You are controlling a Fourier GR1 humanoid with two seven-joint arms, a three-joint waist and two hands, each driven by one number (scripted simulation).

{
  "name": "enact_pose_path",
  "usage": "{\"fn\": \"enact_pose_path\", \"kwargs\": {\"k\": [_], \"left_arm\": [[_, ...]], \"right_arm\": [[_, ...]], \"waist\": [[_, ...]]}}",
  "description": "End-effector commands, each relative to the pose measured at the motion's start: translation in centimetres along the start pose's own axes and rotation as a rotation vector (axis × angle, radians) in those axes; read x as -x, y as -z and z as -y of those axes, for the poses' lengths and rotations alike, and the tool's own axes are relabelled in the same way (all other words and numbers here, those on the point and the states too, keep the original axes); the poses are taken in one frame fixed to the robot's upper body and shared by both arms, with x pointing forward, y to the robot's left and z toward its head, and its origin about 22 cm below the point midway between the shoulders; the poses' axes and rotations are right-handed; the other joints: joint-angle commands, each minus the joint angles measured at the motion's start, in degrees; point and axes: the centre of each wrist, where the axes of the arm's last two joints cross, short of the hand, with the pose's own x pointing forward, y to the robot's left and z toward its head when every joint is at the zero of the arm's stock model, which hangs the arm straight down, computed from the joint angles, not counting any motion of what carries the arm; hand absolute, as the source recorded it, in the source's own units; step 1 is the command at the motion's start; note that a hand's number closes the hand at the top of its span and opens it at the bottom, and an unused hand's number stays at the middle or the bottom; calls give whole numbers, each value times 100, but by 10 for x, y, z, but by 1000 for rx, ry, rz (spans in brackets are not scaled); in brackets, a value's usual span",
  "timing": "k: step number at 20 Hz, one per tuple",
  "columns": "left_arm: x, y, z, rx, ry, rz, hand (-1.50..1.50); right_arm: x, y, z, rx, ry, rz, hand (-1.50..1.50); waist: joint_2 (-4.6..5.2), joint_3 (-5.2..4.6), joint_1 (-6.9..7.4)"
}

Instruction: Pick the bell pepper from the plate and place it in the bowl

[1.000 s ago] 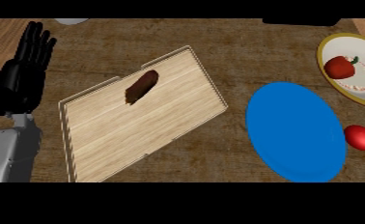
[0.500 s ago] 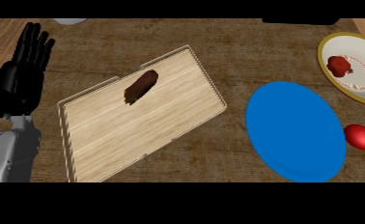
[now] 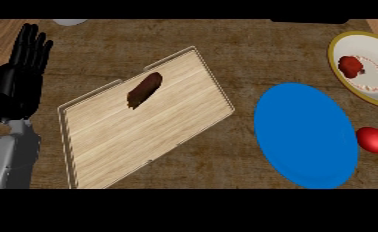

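Observation:
A red bell pepper (image 3: 351,66) lies inside the cream, yellow-rimmed bowl (image 3: 336,63) at the view's upper right edge. The blue plate (image 3: 304,135) sits just below and left of the bowl with nothing on it. My left hand (image 3: 21,83) stands open at the far left edge, fingers straight and pointing up, far from both plate and bowl. My right hand does not show in the view.
A wooden cutting board (image 3: 140,118) lies tilted at the centre-left with a dark brown oblong item (image 3: 144,90) on it. A red round object (image 3: 368,139) rests on the counter at the right edge, beside the plate. A grey object (image 3: 69,22) peeks in at the top left.
The red pepper in the bowl has turned a little and looks darker. The left hand, plate and board are unchanged.

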Motion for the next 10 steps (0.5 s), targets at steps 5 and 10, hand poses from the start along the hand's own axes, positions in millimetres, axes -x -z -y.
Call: {"fn": "enact_pose_path", "kwargs": {"k": [5, 10], "left_arm": [[4, -3, -5, -12, -14, -7, 0], [3, -6, 0, 9, -24, -9, 0]], "right_arm": [[6, -32, 46, 44, 91, 22, -150], [15, -45, 54, 39, 101, 17, -150]], "waist": [[45, 41, -105], [37, 65, -34]]}}
